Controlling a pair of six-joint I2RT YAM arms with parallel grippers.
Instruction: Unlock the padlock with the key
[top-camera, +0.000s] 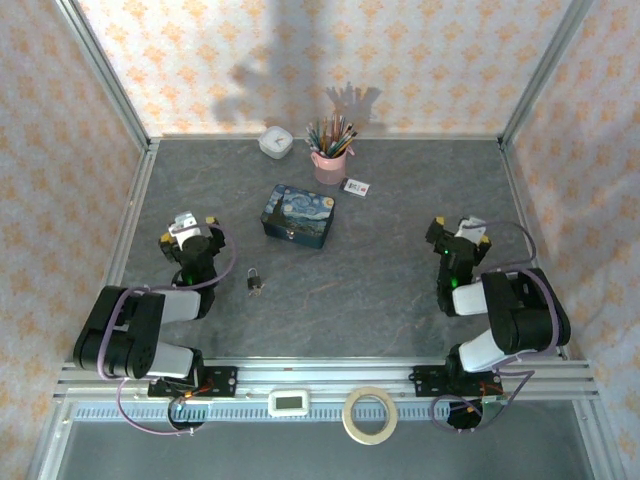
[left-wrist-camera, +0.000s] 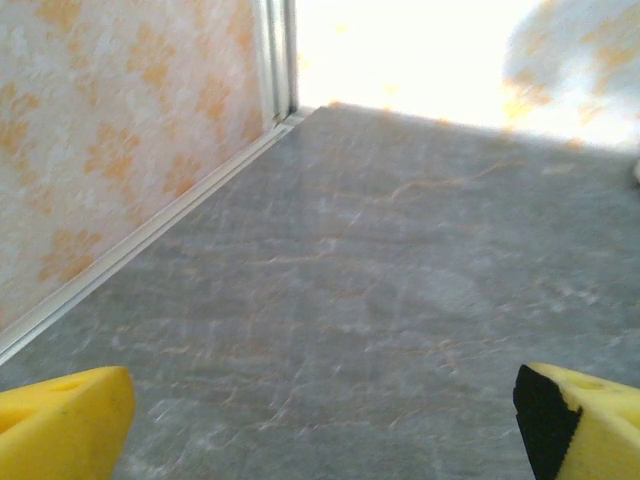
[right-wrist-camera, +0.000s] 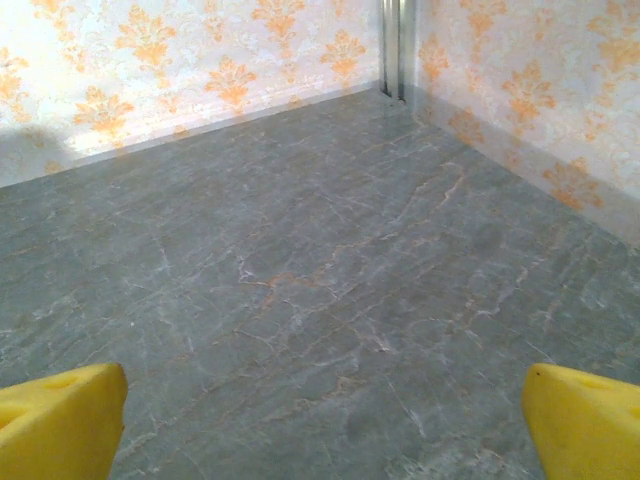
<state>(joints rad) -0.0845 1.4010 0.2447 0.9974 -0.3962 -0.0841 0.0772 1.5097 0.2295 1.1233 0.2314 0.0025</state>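
Seen from above, the padlock (top-camera: 256, 281) lies flat on the grey bench (top-camera: 400, 290), left of centre in the frame. It sits below the blue tin (top-camera: 298, 215) and well apart from it. The key is too small for me to make out with any certainty.

The left claw (top-camera: 188, 230) hangs to the upper left of the padlock, near but not touching it. Its wrist camera shows the yellow fingers (left-wrist-camera: 60, 425) spread wide with bare bench between them. The right claw (top-camera: 460, 230), at the right of the frame, is far from the padlock. It is likewise spread wide (right-wrist-camera: 320, 430) and grips nothing.

A pink cup of pencils (top-camera: 330, 160) and a white card (top-camera: 356, 186) stand towards the top.
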